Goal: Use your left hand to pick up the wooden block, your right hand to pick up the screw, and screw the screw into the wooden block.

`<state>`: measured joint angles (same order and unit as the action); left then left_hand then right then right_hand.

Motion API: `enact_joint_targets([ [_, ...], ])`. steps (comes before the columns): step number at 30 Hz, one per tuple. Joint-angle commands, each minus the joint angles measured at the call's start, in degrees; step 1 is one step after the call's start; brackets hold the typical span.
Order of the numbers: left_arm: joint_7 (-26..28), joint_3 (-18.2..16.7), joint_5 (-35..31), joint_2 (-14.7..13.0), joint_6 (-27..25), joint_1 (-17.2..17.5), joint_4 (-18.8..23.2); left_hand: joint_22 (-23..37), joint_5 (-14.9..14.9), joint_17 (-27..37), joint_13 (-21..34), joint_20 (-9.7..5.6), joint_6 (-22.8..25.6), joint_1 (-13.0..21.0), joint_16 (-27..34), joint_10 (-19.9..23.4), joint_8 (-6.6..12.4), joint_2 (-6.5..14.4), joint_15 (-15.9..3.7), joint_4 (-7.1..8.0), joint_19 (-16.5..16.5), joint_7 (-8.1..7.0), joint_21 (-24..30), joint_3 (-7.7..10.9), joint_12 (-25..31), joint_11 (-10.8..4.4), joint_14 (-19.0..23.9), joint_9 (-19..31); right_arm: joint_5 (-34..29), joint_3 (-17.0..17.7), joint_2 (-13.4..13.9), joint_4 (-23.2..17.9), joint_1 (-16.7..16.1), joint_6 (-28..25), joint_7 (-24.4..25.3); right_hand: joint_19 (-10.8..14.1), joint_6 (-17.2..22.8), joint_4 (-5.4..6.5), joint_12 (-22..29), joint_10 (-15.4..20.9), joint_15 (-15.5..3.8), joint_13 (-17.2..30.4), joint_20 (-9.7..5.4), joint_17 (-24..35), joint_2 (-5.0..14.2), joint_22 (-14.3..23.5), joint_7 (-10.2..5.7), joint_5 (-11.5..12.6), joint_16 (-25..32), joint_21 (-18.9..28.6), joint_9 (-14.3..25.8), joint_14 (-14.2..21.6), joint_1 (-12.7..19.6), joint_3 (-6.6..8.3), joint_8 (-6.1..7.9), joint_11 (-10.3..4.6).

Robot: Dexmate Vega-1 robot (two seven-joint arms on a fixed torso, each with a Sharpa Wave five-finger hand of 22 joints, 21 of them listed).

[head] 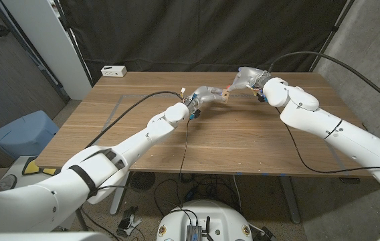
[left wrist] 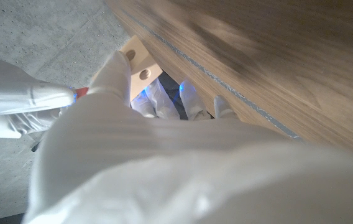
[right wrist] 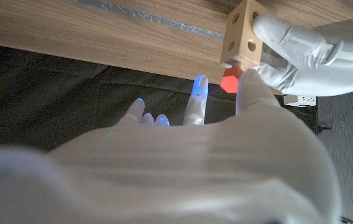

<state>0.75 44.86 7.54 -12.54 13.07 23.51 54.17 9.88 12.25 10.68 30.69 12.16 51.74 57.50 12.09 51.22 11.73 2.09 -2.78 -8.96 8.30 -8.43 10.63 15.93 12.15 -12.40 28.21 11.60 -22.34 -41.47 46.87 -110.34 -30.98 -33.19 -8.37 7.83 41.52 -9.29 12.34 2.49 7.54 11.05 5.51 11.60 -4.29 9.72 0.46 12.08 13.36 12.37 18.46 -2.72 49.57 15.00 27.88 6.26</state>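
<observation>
A pale holed wooden block (right wrist: 243,36) is gripped by the left hand (right wrist: 301,53); a red-headed screw (right wrist: 229,81), touching it, is near the open right hand (right wrist: 226,155). No legible writing is seen.

this looks like a robotics lab or test bay rather than a home: a plain wooden table (head: 210,134) stands on a bare concrete floor (head: 370,47), with a black curtain (head: 197,33) hung as a backdrop at 12 o'clock. loose cables (head: 176,191) trail on the floor under the table at 6 o'clock, a white power strip (head: 114,70) sits on the table's far corner at 11 o'clock, and a blue bin (head: 23,137) stands on the floor at 9 o'clock.
</observation>
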Motion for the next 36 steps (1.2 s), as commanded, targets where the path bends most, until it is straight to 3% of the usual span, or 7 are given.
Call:
enact_joint_targets([
  [1,-0.45,0.17,0.21,0.67,0.94,-0.59,-1.59,0.16,0.26,0.0,0.21,-0.03,0.91,-0.3,-0.13,0.53,0.46,1.05,-1.97,0.3,-0.08,0.07,0.41,0.05,0.43,0.01,-0.08,0.17,-0.77,-0.32,-0.23,0.68,-0.24,0.19,0.3,0.88,1.36,0.22,0.58,1.11,0.0,0.08,0.05,0.17,-0.02,0.22,-0.23,0.3,0.34,0.05,0.44,0.37,0.61,0.52,0.93,-0.18],
  [26,-0.61,0.2,0.1,0.12,0.69,-0.14,-0.26,0.16,0.26,0.0,0.21,-0.03,1.03,-0.38,-0.14,0.48,0.51,1.08,-1.94,0.35,-0.09,0.03,0.4,0.02,0.42,0.06,-0.1,0.18,-3.17,-0.72,-0.92,0.52,-0.55,-0.36,1.39,4.05,6.24,0.63,0.94,5.67,-1.23,0.07,-0.66,0.44,0.11,0.25,-2.32,0.56,1.31,0.33,2.27,4.26,1.06,0.86,5.11,-1.88],
  [34,-0.91,0.22,0.24,0.16,0.79,-0.07,-0.47,0.16,0.27,0.0,0.2,-0.03,1.05,-0.32,-0.16,0.46,0.52,1.09,-1.93,0.31,-0.09,0.11,0.4,0.04,0.41,0.07,-0.13,0.18,-4.42,-1.29,-1.28,0.43,-0.21,-1.15,0.9,4.7,8.69,1.18,1.04,7.43,-1.4,0.05,-0.76,0.47,-0.41,0.28,-2.48,0.33,1.44,0.21,2.78,5.3,-0.2,0.26,6.79,-2.66],
  [36,-1.01,0.21,0.3,0.2,0.85,-0.07,-0.59,0.16,0.27,0.0,0.21,-0.02,1.07,-0.34,-0.17,0.44,0.53,1.11,-1.98,0.33,-0.11,0.06,0.4,0.03,0.4,0.08,-0.15,0.18,-4.52,-1.21,-1.5,0.46,-0.3,-1.31,1.18,5.03,9.39,1.38,1.06,8.01,-1.5,0.05,-0.79,0.47,-0.64,0.29,-3.29,0.26,1.5,0.23,2.73,5.69,-0.74,0.01,7.16,-2.84],
])
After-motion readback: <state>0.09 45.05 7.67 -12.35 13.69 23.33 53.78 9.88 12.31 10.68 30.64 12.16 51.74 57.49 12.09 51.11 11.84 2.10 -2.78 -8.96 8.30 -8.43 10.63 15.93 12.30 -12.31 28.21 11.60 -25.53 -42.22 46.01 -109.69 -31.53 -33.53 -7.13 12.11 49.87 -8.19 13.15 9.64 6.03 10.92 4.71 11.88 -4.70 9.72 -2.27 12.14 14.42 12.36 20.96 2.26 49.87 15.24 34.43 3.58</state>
